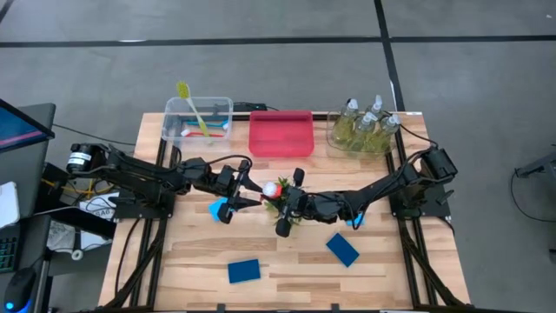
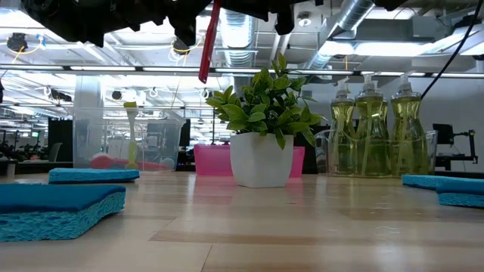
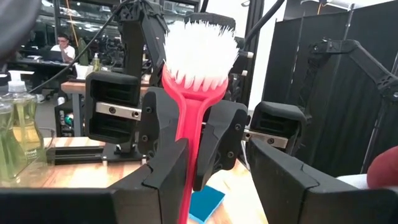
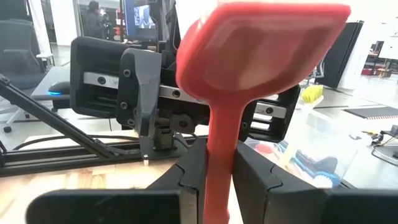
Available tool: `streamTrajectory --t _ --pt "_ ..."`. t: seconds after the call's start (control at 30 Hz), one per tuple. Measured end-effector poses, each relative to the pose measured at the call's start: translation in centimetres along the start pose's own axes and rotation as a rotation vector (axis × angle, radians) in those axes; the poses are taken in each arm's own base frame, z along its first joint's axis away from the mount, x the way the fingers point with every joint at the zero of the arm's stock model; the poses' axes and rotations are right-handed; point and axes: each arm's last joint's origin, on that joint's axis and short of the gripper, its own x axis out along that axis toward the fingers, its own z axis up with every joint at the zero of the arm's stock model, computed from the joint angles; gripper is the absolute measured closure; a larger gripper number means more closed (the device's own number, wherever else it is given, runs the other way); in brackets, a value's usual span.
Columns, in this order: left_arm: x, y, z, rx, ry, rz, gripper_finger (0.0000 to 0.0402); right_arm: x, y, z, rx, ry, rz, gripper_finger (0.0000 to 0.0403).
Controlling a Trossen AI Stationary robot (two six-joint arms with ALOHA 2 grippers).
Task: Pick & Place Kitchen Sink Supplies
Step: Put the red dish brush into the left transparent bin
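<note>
Table [image 1: 287, 269] first, then down to the small stuff. The clear bin [image 1: 198, 122] with brushes already in it is sitting at the far edge on my left arm's side. The pink bin [image 1: 281, 133] is next to it, and the plant [image 2: 265, 128] is standing mid-table, right under where my two arms are meeting.

My right gripper [image 4: 217, 171] is clamping the red brush [image 3: 199, 56] high on its handle, both fingers pressing on it. The brush is hanging in the air over the middle of the table. Its long axis is running roughly upright, with the white bristle head on top and the handle end dangling clear of the wood.

My left gripper [image 1: 246, 193] is facing the right one head-on, and its fingers are standing apart with the handle still just beyond their tips. It's sitting close to them, and I'm not seeing a squeeze yet.

So the bit that matters: the handle is lying just in front of my left jaws, not yet inside them. The left arm is also the nearer one to that brush bin, so I'm guessing the left closes before the right lets go.
</note>
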Motion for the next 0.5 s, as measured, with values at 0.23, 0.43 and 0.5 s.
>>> streamTrajectory --t 0.23,0.43,0.5 --pt "-0.5 -0.1 0.6 0.047 0.009 0.009 0.0229 -0.2 0.1 0.4 -0.018 -0.007 0.000 0.0351" --pt "-1.2 -0.2 1.2 0.050 0.032 0.035 0.0229 -0.2 0.1 0.4 -0.021 -0.007 0.002 0.0351" --pt "-1.4 -0.2 1.3 0.051 0.041 0.073 0.0229 -0.2 0.2 0.4 -0.021 -0.007 0.014 0.0351"
